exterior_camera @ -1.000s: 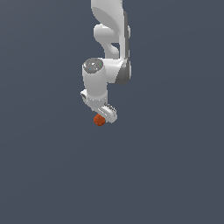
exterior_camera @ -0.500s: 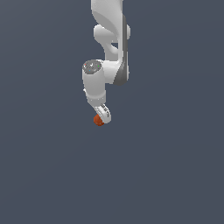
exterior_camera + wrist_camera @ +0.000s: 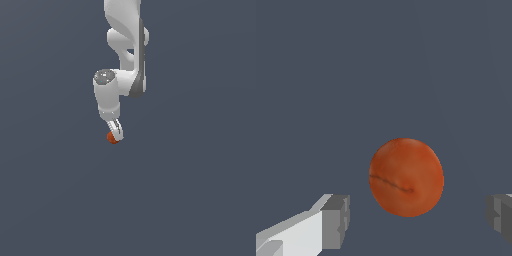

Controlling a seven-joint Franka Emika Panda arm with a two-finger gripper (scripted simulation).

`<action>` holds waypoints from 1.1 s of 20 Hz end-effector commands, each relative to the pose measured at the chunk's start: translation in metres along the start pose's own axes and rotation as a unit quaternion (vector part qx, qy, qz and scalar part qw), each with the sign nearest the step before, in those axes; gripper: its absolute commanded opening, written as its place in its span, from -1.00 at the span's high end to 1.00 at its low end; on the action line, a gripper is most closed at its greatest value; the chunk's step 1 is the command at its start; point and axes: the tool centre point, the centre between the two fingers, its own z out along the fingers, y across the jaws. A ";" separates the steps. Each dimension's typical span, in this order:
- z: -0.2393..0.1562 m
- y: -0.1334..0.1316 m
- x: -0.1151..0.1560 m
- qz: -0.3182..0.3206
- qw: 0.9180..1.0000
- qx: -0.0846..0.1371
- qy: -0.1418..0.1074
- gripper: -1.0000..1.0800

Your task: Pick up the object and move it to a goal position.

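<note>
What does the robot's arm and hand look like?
The arm is smooth, rounded and white, with a dark grey band down one side and a round grey cap on one joint. Its hand has two blocky fingers: white behind, with grey square tips. No cables or markings show.

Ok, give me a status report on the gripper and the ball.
Gripper open, fingers either side of the orange-red ball, gaps showing. Ball not gripped. Nothing else in view to obstruct.

Exterior view stands far off; wrist view looks closely past the claw (image 3: 416,220); both share the ball (image 3: 113,139).
</note>
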 end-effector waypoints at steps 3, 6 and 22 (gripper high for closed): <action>0.000 0.001 0.000 0.004 1.000 0.000 0.000 -0.92; 0.003 0.001 0.000 0.004 1.000 0.000 0.000 -0.92; 0.051 0.002 0.000 0.007 1.000 0.000 0.000 1.00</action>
